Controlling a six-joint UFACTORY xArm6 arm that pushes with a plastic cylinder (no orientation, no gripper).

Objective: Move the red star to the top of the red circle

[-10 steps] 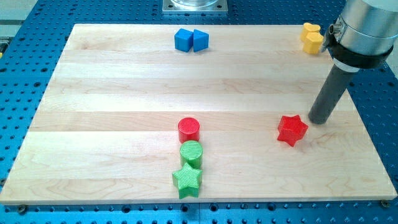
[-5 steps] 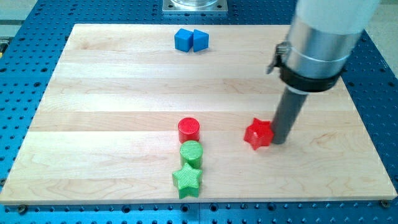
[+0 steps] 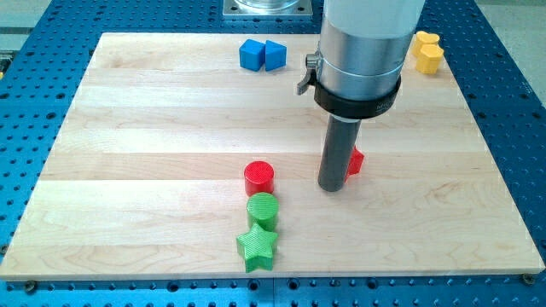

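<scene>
My rod hides most of the red star [image 3: 355,161], which peeks out just behind my tip [image 3: 332,188] on the view's right, touching or nearly so. The red circle [image 3: 259,178] lies to my tip's left. Pushing blind, I could lose the star off-line or knock the circle.

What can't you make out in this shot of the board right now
Camera view only:
- red star: mostly hidden behind my rod; its shape cannot be confirmed now.
- my tip: whether it touches the star cannot be told.
- Arm's upper part: cut off by the view's top.
</scene>
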